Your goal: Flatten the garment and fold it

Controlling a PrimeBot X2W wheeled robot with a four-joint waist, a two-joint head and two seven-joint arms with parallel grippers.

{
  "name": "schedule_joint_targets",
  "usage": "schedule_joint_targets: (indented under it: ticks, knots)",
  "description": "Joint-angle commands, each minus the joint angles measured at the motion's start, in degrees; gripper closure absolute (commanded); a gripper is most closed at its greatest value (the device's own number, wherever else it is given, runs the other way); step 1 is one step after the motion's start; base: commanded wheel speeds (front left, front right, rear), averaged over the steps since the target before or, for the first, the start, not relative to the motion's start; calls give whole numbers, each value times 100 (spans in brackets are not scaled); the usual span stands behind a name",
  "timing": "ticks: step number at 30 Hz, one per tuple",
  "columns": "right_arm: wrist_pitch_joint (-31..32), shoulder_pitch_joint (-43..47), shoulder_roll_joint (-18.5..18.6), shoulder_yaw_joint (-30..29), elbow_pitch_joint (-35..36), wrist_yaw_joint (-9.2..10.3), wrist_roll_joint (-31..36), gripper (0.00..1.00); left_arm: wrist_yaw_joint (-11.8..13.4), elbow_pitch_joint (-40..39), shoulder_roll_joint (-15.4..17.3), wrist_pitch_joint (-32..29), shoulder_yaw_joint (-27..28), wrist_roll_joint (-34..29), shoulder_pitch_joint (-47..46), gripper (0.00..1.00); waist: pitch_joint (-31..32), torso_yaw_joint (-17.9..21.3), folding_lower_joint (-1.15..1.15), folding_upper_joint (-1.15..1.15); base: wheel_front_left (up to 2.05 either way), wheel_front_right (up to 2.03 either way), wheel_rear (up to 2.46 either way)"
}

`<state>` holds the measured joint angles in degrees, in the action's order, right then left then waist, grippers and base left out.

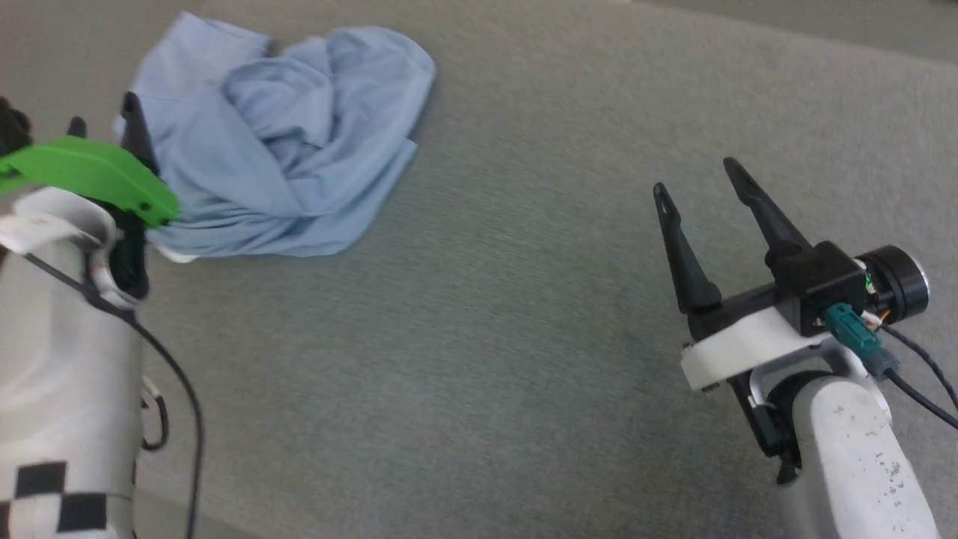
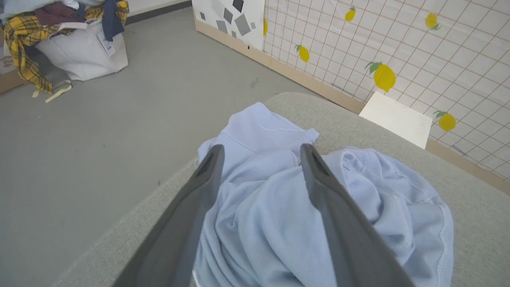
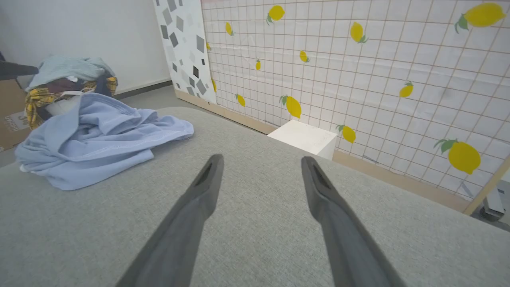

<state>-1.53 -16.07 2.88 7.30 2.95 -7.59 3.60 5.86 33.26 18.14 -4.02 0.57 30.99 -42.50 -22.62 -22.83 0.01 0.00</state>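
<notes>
Your left pincer (image 2: 261, 148) hangs open at the crumpled garment (image 1: 284, 142), far left; your right pincer (image 1: 694, 178) stands open, well apart, above the grey tabletop (image 1: 524, 337).

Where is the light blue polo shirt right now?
The crumpled light blue knit shirt lies in the head view's upper left on the grey fabric surface, directly ahead of the open left end effector.

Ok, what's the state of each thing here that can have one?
garment: crumpled in a heap on the grey surface, not flattened.
left gripper: open, over the garment, gripping nothing.
right gripper: open, empty, over bare surface.
white bag: on the floor, stuffed with clothes.
</notes>
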Motion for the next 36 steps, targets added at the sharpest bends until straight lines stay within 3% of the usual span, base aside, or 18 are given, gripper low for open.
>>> schedule_joint_targets:
  ticks: [1, 5, 8, 13, 14, 15, 16, 28, 36]
  knots:
    - [-52, -115, 13, 11, 30, 10, 18, 0, 2, 127, 82, -206, 45, 105, -176, 0, -1138, 998, -1, 0, 0, 0, 0]
    - [-140, -192, 13, 13, -14, 10, 0, 0, 50, 545, 229, -1039, 58, 295, -395, 0, -1311, 1152, -1, 0, 0, 0, 0]
    - [-214, -250, 12, 19, -88, 10, -21, 0, 228, 849, 283, -1624, 152, 474, -400, 0, -1357, 1236, -1, 0, 0, 0, 0]
    - [-351, -251, 9, -12, -288, 10, -70, 0, 305, 1159, 319, -2726, 54, 658, -118, 0, -1139, 1284, -1, 0, 0, 0, 0]
    - [-385, -234, 7, -20, -343, 10, -90, 0, 279, 1166, 331, -2920, 18, 685, -31, 51, -1039, 1280, -1, 0, 0, 0, 0]
    - [-413, -214, 6, -24, -393, 10, -107, 0, 247, 1144, 355, -3025, -15, 688, 38, 66, -942, 1274, -1, 0, 0, 0, 0]
    - [-450, -192, 5, -32, -447, 10, -129, 0, 222, 1078, 397, -3018, -31, 668, 97, 100, -831, 1263, -1, 0, 0, 0, 0]
    - [-848, 300, 0, -164, -1081, 10, -733, 0, 450, -427, 1255, -21, -186, -653, 175, 100, 1052, 1283, -1, 0, 0, 0, 0]
    - [-971, 638, 0, -277, -1267, 10, -1004, 0, 310, -1297, 1223, 910, -693, -1217, -416, 100, 1726, 1599, -1, 0, 0, 0, 0]
